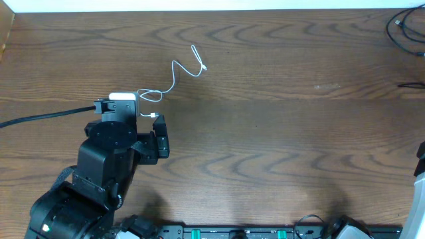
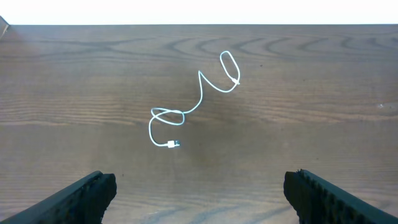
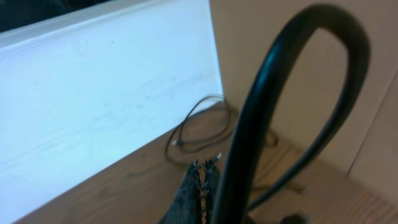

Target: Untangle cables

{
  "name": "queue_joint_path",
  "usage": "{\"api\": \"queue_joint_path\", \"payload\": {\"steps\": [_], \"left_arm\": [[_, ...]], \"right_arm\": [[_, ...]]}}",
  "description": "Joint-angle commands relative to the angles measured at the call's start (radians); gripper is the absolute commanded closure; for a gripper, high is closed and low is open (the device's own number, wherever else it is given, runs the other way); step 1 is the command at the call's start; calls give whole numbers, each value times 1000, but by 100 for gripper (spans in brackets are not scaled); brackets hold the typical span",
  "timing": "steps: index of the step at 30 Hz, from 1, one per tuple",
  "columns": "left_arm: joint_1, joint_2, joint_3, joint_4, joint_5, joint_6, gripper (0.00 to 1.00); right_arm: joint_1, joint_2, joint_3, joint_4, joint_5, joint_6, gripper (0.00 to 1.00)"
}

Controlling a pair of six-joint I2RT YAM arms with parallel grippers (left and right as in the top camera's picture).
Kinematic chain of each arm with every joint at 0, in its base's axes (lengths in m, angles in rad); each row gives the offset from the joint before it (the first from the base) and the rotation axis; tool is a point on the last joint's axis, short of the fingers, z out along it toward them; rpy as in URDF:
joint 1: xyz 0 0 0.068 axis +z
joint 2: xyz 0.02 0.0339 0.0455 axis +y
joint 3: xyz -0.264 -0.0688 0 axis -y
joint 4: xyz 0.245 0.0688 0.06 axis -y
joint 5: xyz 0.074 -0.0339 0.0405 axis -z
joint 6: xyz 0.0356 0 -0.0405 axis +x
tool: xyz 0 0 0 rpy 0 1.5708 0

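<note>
Overhead: short thin white cable (image 1: 174, 73) lies on the dark brown wood-grain table (image 1: 279, 133), left of centre, just ahead of the left arm. It lies alone, with no black cord crossing it. From its far end it runs in loose waves toward the arm.

Left wrist view: the white cable (image 2: 202, 93) crosses itself in one small loop near its nearer end. Cannot tell whether that loop is a true knot. The small white end plug (image 2: 173, 144) lies flat on the wood just below the loop. The far end curls into a narrow oval.

Left gripper (image 2: 199, 180): jaws spread wide, one dark finger at each lower corner of its view, nothing between them. It is apart from the cable, which lies ahead of the fingers.

Thin black cables (image 1: 402, 26) lie at the table's far right corner, well apart from the white one. In the right wrist view, a thin black cable (image 3: 193, 127) sits coiled on the wood against a white wall panel (image 3: 106, 93).

Right gripper (image 3: 203, 171): fingertips pressed together, gripping nothing visible. A thick black arm wire (image 3: 273, 93) arcs across the front of that view, blurred.

Right arm shows only at the right edge of the overhead view.
</note>
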Motion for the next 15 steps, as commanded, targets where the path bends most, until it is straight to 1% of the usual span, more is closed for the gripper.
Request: {"api": "queue_joint_path", "payload": {"steps": [1, 3, 5, 6, 10, 12, 15], "left_arm": [[4, 0, -2, -3, -6, -10, 7], [4, 0, -2, -3, -6, -10, 7], [4, 0, -2, -2, -6, -11, 7], [4, 0, -2, -2, -7, -26, 7], [4, 0, -2, -2, -7, -32, 7], [4, 0, -2, -2, -7, -32, 7], [4, 0, -2, -2, -7, -32, 7]], "right_arm": [[-2, 5, 16, 45, 136, -121, 99], [-2, 7, 16, 96, 274, -171, 99], [-2, 7, 16, 167, 367, -257, 99], [-2, 7, 16, 238, 421, -334, 99], [0, 27, 16, 467, 483, -542, 99], [12, 57, 24, 570, 501, -672, 99], [27, 109, 43, 626, 499, -817, 99]]}}
